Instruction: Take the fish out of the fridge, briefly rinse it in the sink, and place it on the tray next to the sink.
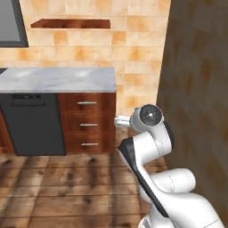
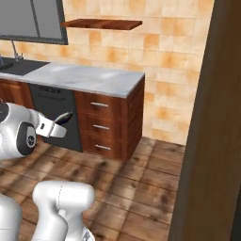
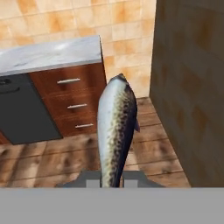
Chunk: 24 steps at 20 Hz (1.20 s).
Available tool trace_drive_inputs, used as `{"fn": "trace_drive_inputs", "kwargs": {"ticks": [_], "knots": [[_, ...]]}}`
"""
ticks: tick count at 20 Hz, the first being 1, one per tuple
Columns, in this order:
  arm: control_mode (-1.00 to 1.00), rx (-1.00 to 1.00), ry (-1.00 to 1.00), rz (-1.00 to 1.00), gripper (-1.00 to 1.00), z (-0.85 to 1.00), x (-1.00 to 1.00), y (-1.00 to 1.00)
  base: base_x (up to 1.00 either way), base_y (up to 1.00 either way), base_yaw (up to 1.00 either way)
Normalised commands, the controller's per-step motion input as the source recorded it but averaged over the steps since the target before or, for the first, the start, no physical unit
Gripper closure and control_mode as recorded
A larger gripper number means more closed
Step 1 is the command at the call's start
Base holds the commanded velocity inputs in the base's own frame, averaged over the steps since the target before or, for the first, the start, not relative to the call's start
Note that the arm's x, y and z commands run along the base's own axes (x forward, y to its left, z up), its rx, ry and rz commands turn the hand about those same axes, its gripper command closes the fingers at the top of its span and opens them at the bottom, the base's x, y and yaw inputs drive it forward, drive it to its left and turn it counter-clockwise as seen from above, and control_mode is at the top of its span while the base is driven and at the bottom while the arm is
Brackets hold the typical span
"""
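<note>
i could read no writing or label anywhere. the fish (image 3: pixel 116 131) stood out lengthwise from the gripper (image 3: pixel 112 179) in my hand view, slim and tapered, with a pale silvery side, a dark speckled back and a small dark fin at its edge; its near end sat clamped between the two finger tips, so the gripper was closed on it. in the right base view the fish (image 2: pixel 64 116) showed as a thin dark sliver past the hand, held in mid-air above the plank floor (image 2: pixel 141 188). the arm was folded low, elbow up, forearm level and pointing at the wooden drawers (image 1: pixel 89 124) with metal bar handles. these sat under a mottled grey stone counter (image 1: pixel 58 79), beside a dark dishwasher front (image 1: pixel 33 122). the sink (image 2: pixel 14 66) lay at the counter's far left, black, with a thin faucet (image 2: pixel 15 49).
</note>
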Motion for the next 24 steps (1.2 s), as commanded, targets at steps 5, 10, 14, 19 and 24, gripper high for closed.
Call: {"fn": "trace_drive_inputs", "kwargs": {"ticks": [5, 10, 14, 19, 24], "knots": [[1.0, 0.0, 0.0, 0.0, 1.0, 0.0, 0.0, 0.0, 1.0, 0.43, 0.0], [1.0, 0.0, 0.0, 0.0, 1.0, 0.0, 0.0, 0.0, 1.0, 0.81, 0.0], [1.0, 0.0, 0.0, 0.0, 1.0, 0.0, 0.0, 0.0, 1.0, 1.0, 0.0], [1.0, 0.0, 0.0, 0.0, 1.0, 0.0, 0.0, 0.0, 1.0, 1.0, 0.0], [1.0, 0.0, 0.0, 0.0, 1.0, 0.0, 0.0, 0.0, 0.9, 1.0, 0.0]]}}
